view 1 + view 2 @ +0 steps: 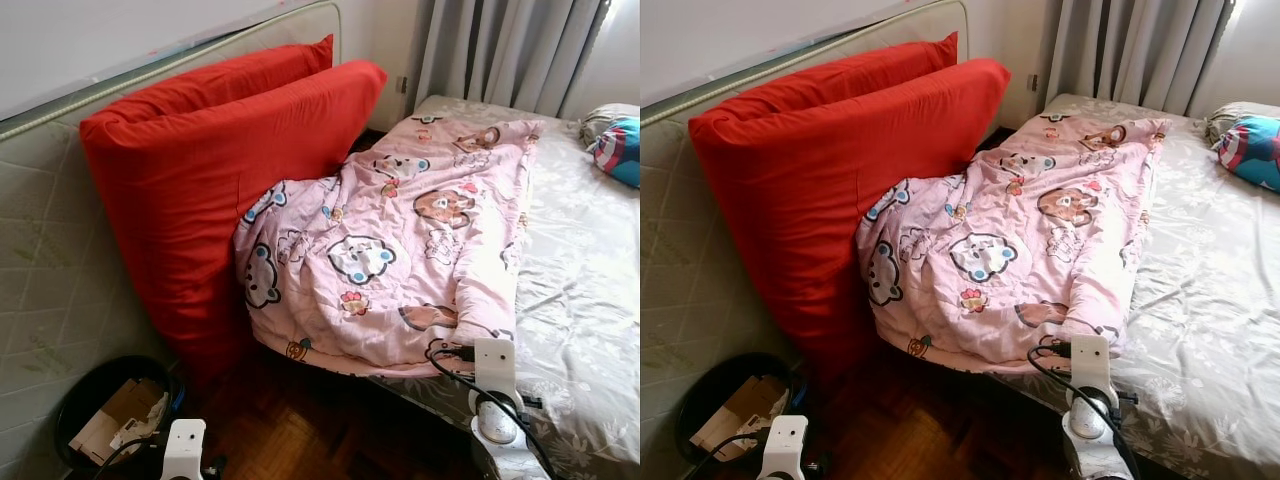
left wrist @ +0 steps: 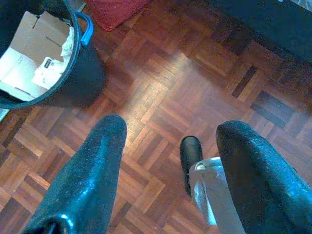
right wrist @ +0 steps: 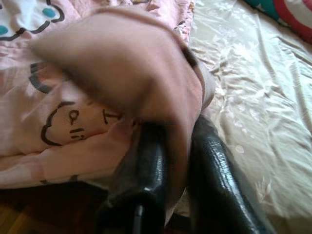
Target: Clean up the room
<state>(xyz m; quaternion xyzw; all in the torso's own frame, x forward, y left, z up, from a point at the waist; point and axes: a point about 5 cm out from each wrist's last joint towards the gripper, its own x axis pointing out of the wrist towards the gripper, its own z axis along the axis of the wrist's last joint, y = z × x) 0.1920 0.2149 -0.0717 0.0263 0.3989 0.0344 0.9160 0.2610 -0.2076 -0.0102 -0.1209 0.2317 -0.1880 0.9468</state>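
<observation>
I have the right gripper (image 3: 170,161) clenched on the near edge of the pink blanket (image 1: 400,240) crumpled across the bed (image 1: 590,290), probably to spread it flat. The left gripper (image 2: 170,161) hangs released over the floor (image 2: 161,78) beside the bin (image 2: 73,73).

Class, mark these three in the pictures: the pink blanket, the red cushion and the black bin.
pink blanket (image 1: 390,250), left eye view, on the middle of its printed top.
red cushion (image 1: 200,170), left eye view, on its broad front face.
black bin (image 2: 80,73), left wrist view, on its outer wall.
</observation>
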